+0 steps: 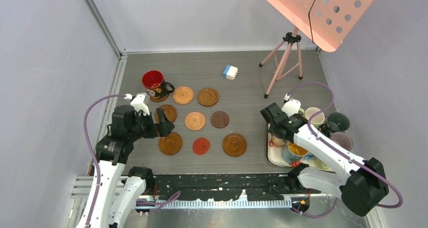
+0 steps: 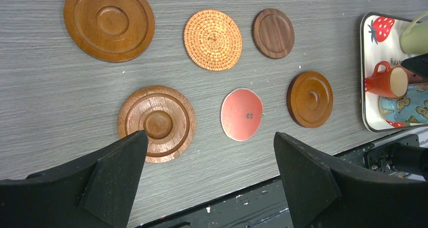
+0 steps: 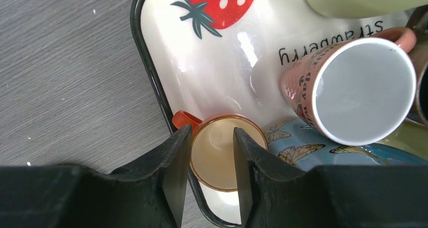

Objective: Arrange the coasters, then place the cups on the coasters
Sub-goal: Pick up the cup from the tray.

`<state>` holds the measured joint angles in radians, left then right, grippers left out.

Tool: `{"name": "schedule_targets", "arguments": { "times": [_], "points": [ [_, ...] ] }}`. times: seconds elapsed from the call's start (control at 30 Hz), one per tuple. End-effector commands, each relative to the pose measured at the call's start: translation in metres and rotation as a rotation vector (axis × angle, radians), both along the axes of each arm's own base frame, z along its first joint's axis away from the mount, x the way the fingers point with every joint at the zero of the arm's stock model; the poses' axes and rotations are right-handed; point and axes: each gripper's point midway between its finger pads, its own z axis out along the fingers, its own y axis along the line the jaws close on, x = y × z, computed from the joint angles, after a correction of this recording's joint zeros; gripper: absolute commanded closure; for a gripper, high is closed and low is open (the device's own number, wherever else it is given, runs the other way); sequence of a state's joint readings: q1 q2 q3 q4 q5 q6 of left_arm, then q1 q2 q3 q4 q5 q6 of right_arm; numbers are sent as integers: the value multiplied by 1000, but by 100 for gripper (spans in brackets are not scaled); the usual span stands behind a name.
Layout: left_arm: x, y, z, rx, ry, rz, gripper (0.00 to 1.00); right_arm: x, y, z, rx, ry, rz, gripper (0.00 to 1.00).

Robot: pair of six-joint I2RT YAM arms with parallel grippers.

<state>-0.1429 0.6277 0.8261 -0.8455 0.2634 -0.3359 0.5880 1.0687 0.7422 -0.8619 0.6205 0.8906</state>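
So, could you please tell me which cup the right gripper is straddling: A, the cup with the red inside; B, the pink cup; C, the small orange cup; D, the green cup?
C: in the right wrist view the right gripper has one finger outside the wall of the orange cup and the other inside it, on the tray.

Two arms are mounted along the black mounting rail. The left arm and the right arm are built from white link shells joined by black joint housings. The largest black housing is found on the right arm, just beside the rail's right end. A purple cable is looped along each arm, running outward from the rail. The left gripper and the right gripper are each fitted with two matt black, wedge-shaped jaws.
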Motion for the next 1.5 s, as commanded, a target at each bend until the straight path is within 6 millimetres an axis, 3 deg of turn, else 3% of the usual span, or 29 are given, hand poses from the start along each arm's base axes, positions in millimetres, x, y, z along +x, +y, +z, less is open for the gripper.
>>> {"name": "schedule_targets", "arguments": {
  "times": [0.0,0.53,0.77,1.13,1.33,1.47],
  "points": [
    [6,-6,11,-26,-60,-20,0,7,8,-5,69,-26,-21,58],
    [6,0,8,-4,-52,7,1,2,18,-28,121,18,8,59],
    [6,1,7,0,-49,11,0,-3,17,-40,110,57,8,65],
    [-3,2,1,4,-14,11,0,12,19,-11,62,13,108,93],
    [-2,8,-2,19,-24,53,0,18,23,2,27,43,171,95],
    [-1,8,-4,17,-13,55,0,29,33,26,41,-1,233,95]
  ]
}}
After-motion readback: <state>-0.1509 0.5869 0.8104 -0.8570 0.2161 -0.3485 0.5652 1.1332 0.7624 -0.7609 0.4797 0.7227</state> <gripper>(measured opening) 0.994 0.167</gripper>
